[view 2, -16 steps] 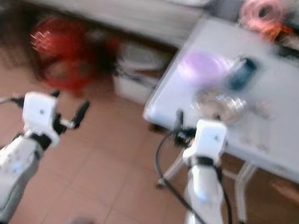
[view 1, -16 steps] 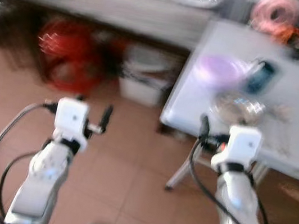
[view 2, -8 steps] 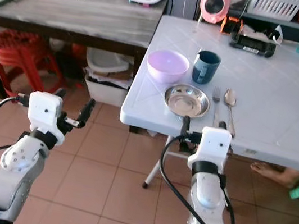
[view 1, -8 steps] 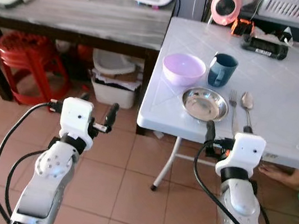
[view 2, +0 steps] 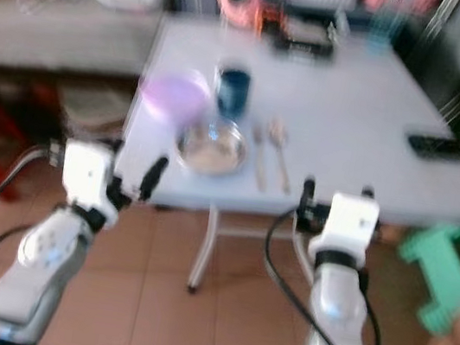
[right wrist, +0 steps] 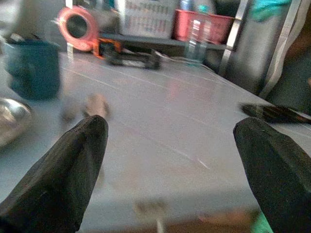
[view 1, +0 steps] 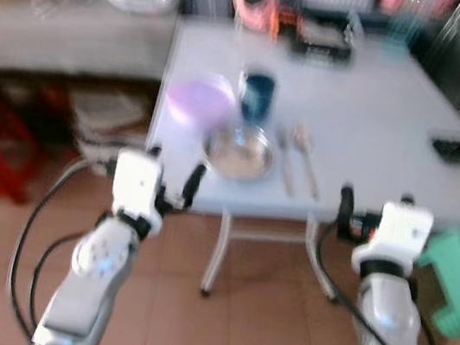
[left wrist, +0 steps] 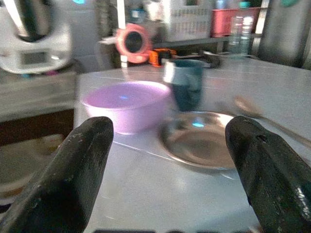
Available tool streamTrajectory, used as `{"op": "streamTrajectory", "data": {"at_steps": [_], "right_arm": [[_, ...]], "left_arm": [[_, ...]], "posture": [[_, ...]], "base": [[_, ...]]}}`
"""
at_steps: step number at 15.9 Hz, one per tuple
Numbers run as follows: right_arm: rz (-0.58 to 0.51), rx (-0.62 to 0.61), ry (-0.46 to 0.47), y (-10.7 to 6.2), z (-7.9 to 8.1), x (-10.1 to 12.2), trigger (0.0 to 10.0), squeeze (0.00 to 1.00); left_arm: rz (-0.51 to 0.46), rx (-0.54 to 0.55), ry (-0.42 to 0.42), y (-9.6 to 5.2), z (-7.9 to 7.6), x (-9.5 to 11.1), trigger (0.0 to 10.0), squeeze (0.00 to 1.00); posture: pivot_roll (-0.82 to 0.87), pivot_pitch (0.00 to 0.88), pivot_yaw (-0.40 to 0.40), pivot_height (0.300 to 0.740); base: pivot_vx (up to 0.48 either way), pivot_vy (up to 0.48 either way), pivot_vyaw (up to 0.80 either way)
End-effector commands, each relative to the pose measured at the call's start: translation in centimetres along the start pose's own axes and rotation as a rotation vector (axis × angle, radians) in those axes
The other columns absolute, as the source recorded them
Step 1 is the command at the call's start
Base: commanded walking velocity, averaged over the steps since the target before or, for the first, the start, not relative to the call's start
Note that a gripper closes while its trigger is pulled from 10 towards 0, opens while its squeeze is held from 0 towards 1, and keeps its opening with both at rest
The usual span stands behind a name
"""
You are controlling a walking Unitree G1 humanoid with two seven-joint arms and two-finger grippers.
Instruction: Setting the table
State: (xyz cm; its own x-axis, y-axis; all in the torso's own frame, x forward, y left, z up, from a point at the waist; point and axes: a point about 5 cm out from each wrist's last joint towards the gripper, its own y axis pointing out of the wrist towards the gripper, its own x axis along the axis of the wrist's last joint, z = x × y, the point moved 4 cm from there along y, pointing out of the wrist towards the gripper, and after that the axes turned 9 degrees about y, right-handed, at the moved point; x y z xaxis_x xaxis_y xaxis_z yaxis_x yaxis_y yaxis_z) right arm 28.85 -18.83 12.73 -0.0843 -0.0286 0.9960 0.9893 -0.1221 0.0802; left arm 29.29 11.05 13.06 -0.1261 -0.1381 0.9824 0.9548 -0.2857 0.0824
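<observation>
The place setting sits at the near-left corner of the white table (view 1: pixel 370 116), centre-left of the blurred left eye view: purple bowl (view 1: pixel 197 102) and dark blue cup (view 1: pixel 257 96) behind, steel plate (view 1: pixel 238 152) in front, fork (view 1: pixel 283 156) and spoon (view 1: pixel 305 156) just beside it, long axes running away from the robot; the left hand (view 1: pixel 170 194) hovers above the table edge, just short of the plate, fingers spread wide and empty; the right hand (view 1: pixel 372 214), also wide and empty, stands further along the edge; the left looks nearer the dishes, the right about as near the cutlery; the left wrist view gives bowl, cup and plate straight ahead between its fingers (left wrist: pixel 73 179); the right wrist view adds a dark remote (right wrist: pixel 274 113) farther across the table.
</observation>
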Motion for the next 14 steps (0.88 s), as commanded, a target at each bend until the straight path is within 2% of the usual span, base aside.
{"op": "streamTrajectory", "data": {"at_steps": [1, 3, 4, 6, 11, 14], "right_arm": [[-0.001, 0.028, 0.017, 0.1, 0.9, 0.1, 10.0, 0.00], [-0.003, 0.036, 0.017, 0.1, 1.1, 0.2, 10.0, 0.00], [-0.018, 0.070, 0.004, 0.2, 1.6, 0.6, 10.0, 0.00], [-0.033, 0.112, 0.008, 0.3, 2.2, 1.1, 10.0, 0.00], [-0.046, 0.141, 0.004, 0.3, 2.8, 1.6, 10.0, 0.00], [-0.018, 0.092, 0.041, 0.6, 1.9, 1.1, 10.0, 0.00]], "left_arm": [[0.016, 0.020, 0.021, -0.3, 0.8, -0.3, 10.0, 0.00], [0.019, 0.027, 0.022, -0.3, 1.0, -0.3, 10.0, 0.00], [0.020, 0.078, 0.044, -0.2, 1.5, -0.3, 10.0, 0.00], [0.013, 0.112, 0.040, 0.0, 2.1, 0.0, 10.0, 0.00], [0.008, 0.134, 0.038, 0.1, 2.4, 0.3, 10.0, 0.00], [0.021, 0.077, 0.053, -0.3, 1.8, 0.0, 10.0, 0.00]], "posture": [[0.01, 0.030, 0.029, 0.740], [0.01, 0.030, 0.030, 0.740], [0.01, 0.028, 0.031, 0.740], [0.01, 0.025, 0.031, 0.740], [0.01, 0.024, 0.025, 0.740], [0.02, 0.022, 0.026, 0.740]], "base": [[0.352, 0.000, 0.00], [0.339, 0.000, 0.00], [0.000, 0.000, 0.00], [0.000, 0.000, 0.00], [0.000, 0.000, 0.76], [0.000, 0.000, 0.17]]}}
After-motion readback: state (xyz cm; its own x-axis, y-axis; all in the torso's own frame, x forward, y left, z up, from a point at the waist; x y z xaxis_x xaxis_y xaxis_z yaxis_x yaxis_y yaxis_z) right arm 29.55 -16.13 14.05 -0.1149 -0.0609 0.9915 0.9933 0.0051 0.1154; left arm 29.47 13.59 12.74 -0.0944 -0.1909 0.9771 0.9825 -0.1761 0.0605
